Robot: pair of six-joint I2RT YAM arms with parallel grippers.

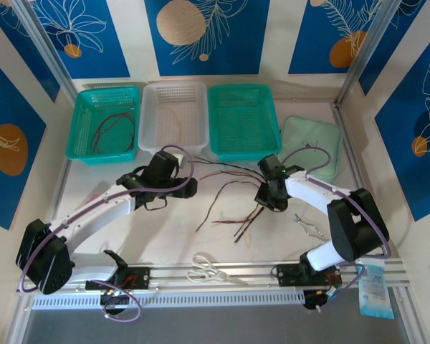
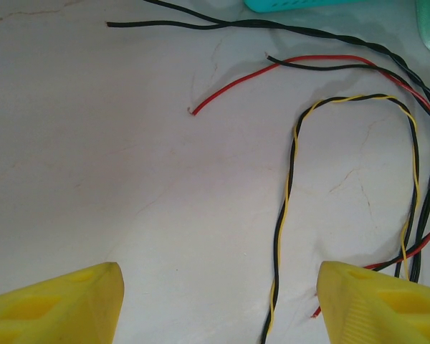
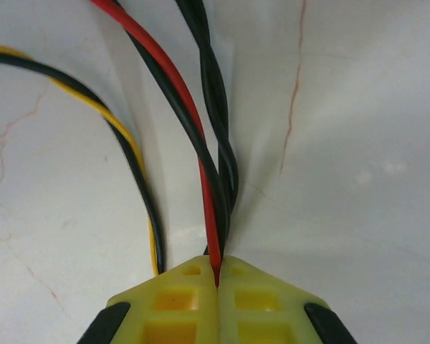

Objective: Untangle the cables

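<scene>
Yellow fingertips of the right hand [image 3: 216, 276] are pressed together on a red cable [image 3: 201, 161], which runs into the seam between them. A twisted black pair [image 3: 216, 107] lies tight against it down to the tips; I cannot tell whether that pair is pinched too. A black-and-yellow pair [image 3: 122, 147] curves past just to the left. In the overhead view the cables [image 1: 233, 208] sprawl loose on the white marbled bench [image 1: 165, 236] between the two arms, one black strand reaching back toward the white basket [image 1: 173, 118]. The left hand [image 2: 222, 301] is spread wide and grips nothing; the black-and-yellow pair loops on the bench ahead of it and comes down between its fingers, nearer the right one. More thin wires [image 1: 111, 132] lie in the left teal basket [image 1: 82, 107]. Scissors [image 1: 209, 270] rest near the front rail.
</scene>
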